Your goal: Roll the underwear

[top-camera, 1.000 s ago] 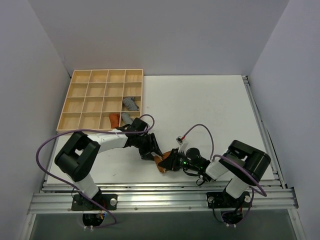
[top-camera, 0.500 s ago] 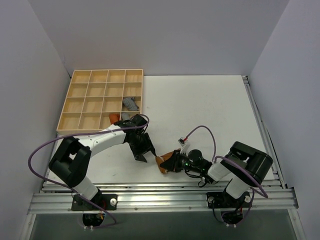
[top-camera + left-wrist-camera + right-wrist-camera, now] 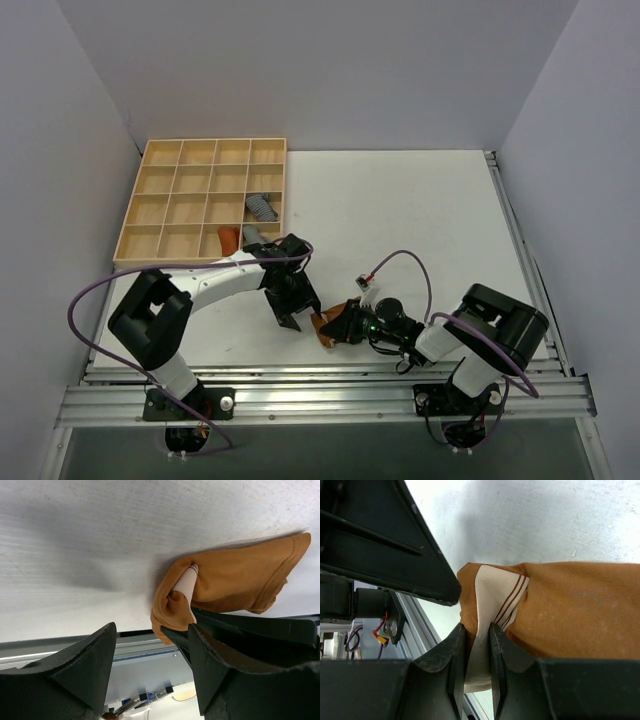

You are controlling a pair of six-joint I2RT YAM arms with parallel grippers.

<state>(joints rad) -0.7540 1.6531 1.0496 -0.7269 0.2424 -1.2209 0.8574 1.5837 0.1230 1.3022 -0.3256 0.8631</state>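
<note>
The underwear is a small caramel-brown bundle lying near the table's front edge, between my two grippers. My right gripper is shut on its pale beige band, which has thin brown stripes; in the top view this gripper comes in from the right. My left gripper stands open just left of the underwear, with nothing between its fingers. In the top view that left gripper sits close beside the cloth.
A wooden compartment tray stands at the back left. It holds two grey rolled cloths and a redder orange rolled cloth. The table's front rail runs just below the grippers. Purple cables loop off both arms.
My left gripper let go of the underwear, drew back to the left, then came back close beside it with its jaws wider. The right gripper has kept its grip and place.
</note>
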